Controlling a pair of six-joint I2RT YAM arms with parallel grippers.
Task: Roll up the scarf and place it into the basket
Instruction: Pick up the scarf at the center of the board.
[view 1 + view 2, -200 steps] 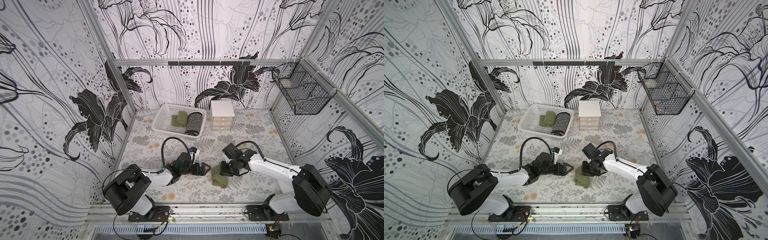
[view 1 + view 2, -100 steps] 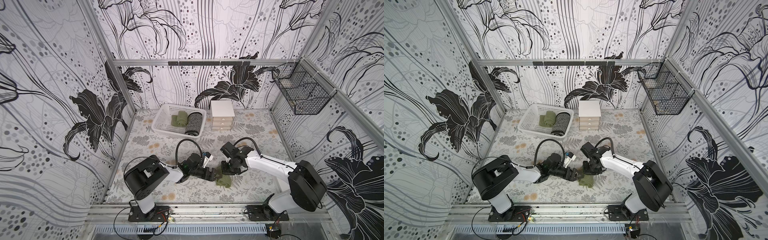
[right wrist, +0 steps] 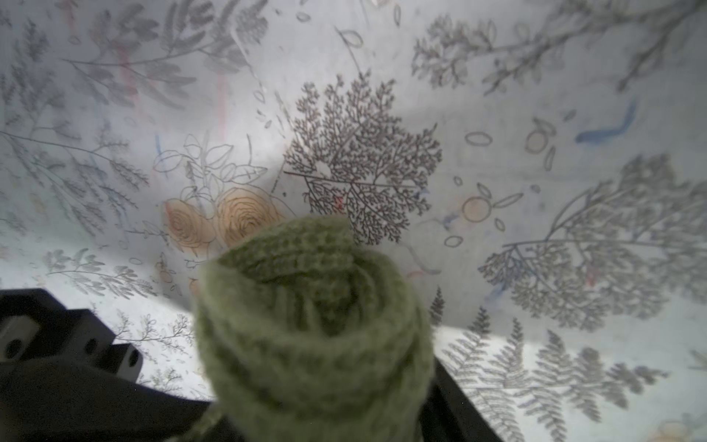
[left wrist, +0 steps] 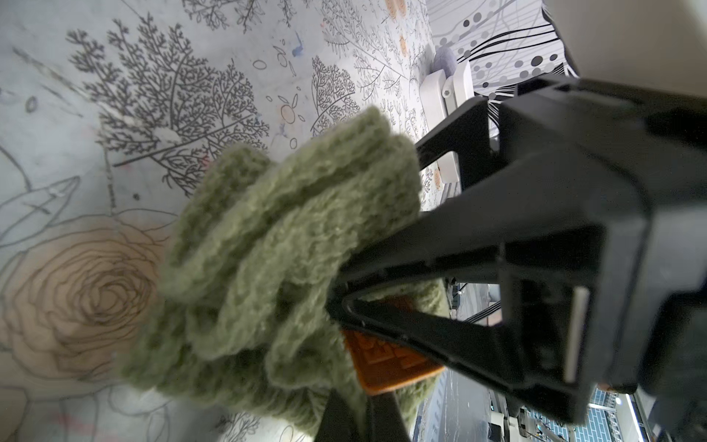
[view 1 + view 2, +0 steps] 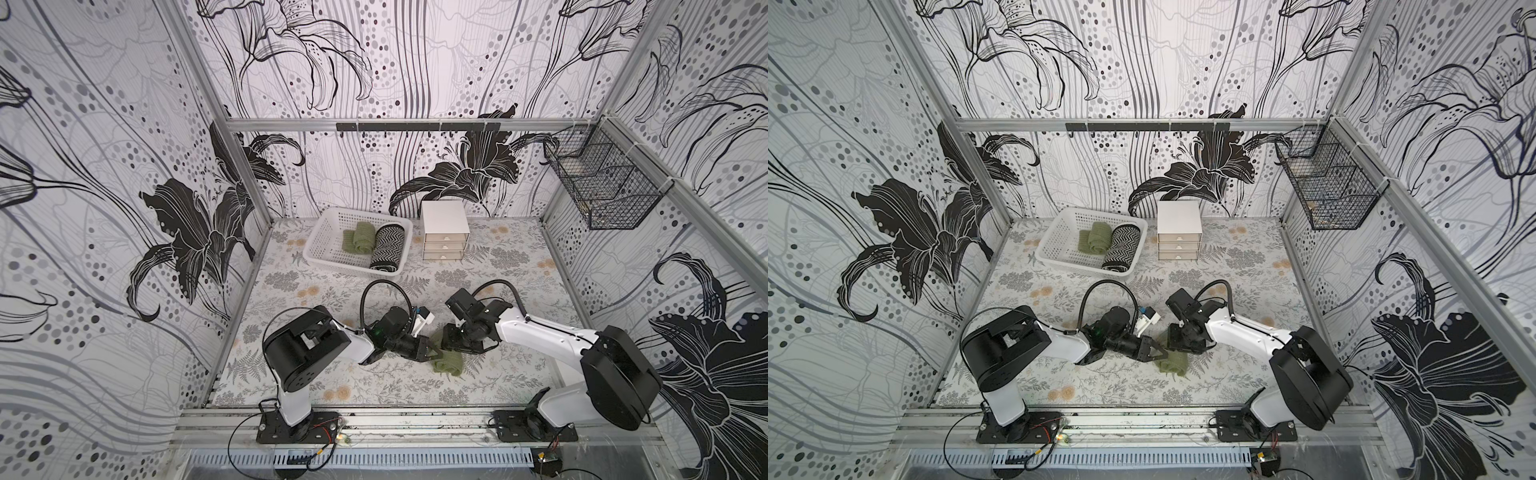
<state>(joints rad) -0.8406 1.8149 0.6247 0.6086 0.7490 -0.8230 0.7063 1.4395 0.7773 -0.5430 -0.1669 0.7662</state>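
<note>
Basket (image 5: 328,237) behind scarf (image 5: 449,362) — drawers (image 5: 444,222) beside basket

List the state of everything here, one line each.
green scarf, rolled up, outside the basket
left gripper, shut on the green scarf
right gripper, jaws astride the green scarf, grip unclear
basket, holding a green roll and a zigzag roll
drawer unit, all three drawers shut

Lily-print walls (image 5: 415,62), fern-print floor (image 5: 519,266), perhaps scuffed
</note>
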